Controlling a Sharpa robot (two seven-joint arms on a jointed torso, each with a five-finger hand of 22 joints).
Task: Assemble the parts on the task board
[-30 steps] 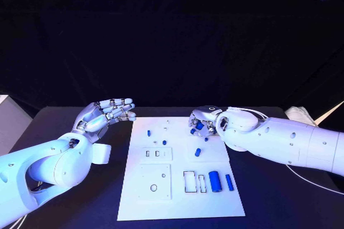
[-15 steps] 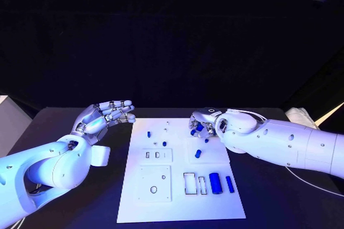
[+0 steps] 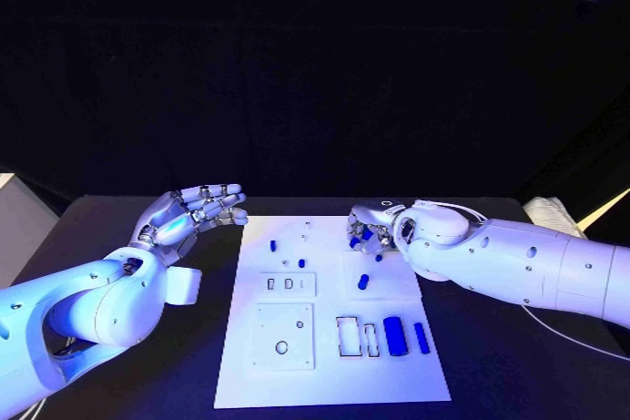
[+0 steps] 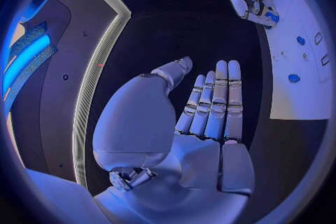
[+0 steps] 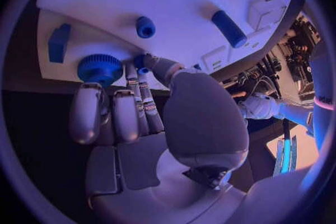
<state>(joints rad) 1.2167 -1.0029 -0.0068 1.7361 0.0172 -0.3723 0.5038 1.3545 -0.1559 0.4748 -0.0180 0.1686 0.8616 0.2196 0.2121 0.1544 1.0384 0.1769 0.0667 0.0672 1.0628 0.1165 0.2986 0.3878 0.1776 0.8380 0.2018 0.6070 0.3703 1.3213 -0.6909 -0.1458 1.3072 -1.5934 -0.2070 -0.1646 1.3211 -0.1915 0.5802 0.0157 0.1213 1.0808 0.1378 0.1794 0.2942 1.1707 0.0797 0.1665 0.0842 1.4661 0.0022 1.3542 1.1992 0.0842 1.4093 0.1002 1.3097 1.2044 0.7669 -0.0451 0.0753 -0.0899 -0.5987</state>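
The white task board lies in the middle of the black table. My right hand hovers low over its far right part with fingers curled down. In the right wrist view the thumb and a finger pinch a small blue peg beside a blue knurled wheel. A blue block, a short blue plug and a longer blue cylinder lie near them on the board. My left hand is raised beside the board's far left corner, fingers apart and holding nothing.
Near the board's front right lie a thick blue cylinder and a thin blue bar beside rectangular slots. A blue peg and two small blue pieces sit mid-board. A pale box edge stands at the table's left.
The right hand has settled very slightly lower over the far parts. The left hand stays raised in the same place.
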